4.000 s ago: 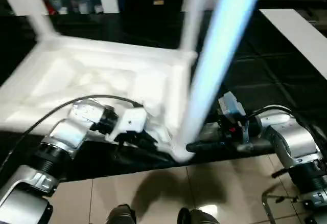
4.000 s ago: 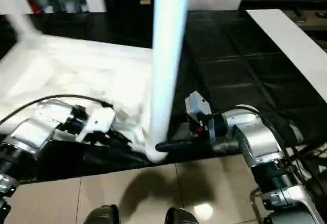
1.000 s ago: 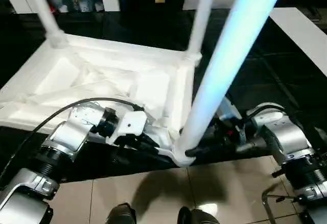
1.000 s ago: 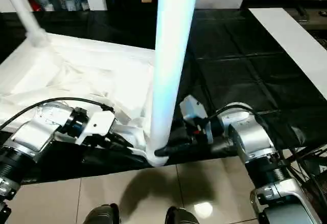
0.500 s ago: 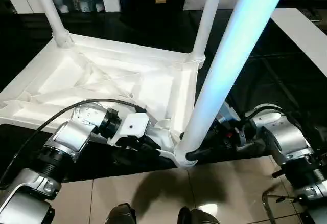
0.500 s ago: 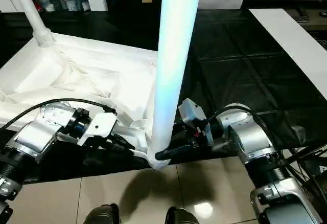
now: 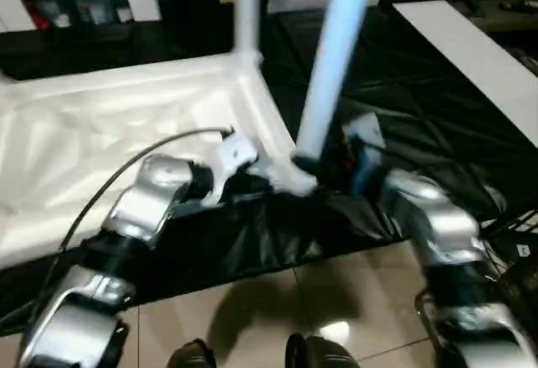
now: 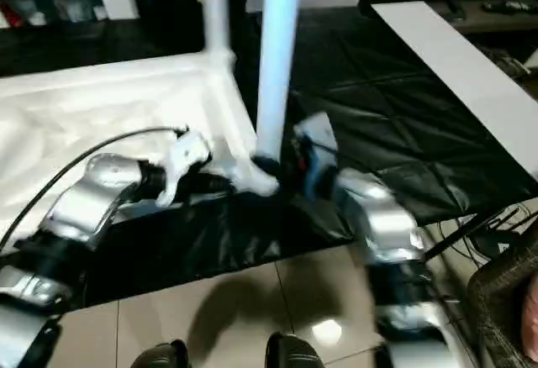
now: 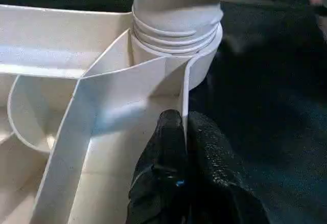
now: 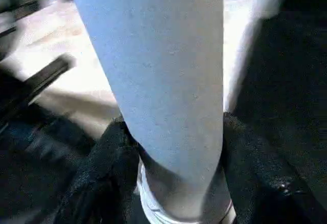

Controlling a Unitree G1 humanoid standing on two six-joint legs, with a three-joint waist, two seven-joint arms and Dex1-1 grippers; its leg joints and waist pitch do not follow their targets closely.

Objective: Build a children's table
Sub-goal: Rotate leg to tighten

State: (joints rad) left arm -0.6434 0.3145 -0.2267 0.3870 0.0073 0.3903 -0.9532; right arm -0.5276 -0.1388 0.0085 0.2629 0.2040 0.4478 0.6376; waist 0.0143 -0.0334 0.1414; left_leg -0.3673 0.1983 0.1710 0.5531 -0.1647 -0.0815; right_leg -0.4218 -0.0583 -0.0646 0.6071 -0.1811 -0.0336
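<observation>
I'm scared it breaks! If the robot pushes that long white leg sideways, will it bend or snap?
The leg looks like stiff moulded plastic, so it probably won't bend much. Its base sits in the ribbed corner socket, so a push would more likely tilt the whole table top.

It looked like an indoor lab or demo room — glossy beige floor tiles (image 7: 252,301) lay under a black mat (image 8: 395,116), with a white shelved cabinet (image 7: 76,2) beyond — cables (image 8: 483,225) trailed nearby.
</observation>
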